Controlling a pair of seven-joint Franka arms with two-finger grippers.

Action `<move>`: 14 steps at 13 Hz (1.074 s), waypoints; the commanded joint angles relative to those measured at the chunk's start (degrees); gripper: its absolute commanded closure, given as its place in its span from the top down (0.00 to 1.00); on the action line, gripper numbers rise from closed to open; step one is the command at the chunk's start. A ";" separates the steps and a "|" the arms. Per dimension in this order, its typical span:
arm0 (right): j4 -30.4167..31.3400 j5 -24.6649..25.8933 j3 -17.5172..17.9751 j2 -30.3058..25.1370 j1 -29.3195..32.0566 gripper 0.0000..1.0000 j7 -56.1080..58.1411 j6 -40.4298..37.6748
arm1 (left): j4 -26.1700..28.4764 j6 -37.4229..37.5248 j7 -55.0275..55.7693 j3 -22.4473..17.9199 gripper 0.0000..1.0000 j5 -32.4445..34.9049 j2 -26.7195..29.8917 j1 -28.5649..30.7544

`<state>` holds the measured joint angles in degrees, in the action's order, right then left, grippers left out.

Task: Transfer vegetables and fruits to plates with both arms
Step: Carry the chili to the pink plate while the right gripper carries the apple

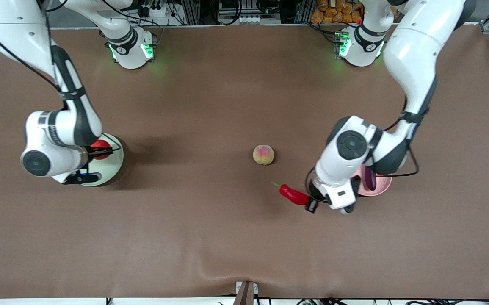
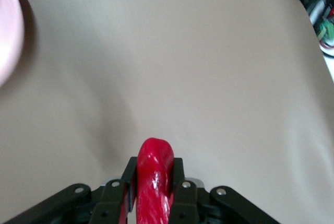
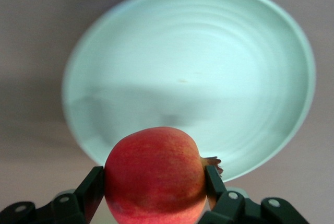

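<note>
My right end effector point(image 3: 154, 192) grips the pomegranate point(image 3: 155, 176) directly over the green plate point(image 3: 209, 51). My left end effector point(image 2: 154, 192) clamps the chili point(image 1: 294, 195) just beside the pink plate point(image 1: 382, 186), which holds the eggplant point(image 1: 370, 178).

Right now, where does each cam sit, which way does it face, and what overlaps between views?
Front: high across the table, facing both bases; shows both arms, peach, eggplant on pink plate.
Left wrist: on the left arm, looking past left gripper shut on chili pepper at brown table.
Right wrist: looking down past right gripper holding pomegranate over green plate.
Shared: front also shows chili, pomegranate, both plates.
</note>
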<state>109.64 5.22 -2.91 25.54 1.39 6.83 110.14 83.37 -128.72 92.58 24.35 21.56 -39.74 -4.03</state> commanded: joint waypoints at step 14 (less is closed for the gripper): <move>-9.93 -6.10 2.03 -1.11 -2.51 1.00 1.87 -9.66 | 11.38 16.58 -63.42 7.91 0.00 -1.53 1.51 24.07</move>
<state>106.36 0.58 -0.90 24.24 2.60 9.29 105.18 94.73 -111.08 27.80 31.74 20.67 -38.03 20.81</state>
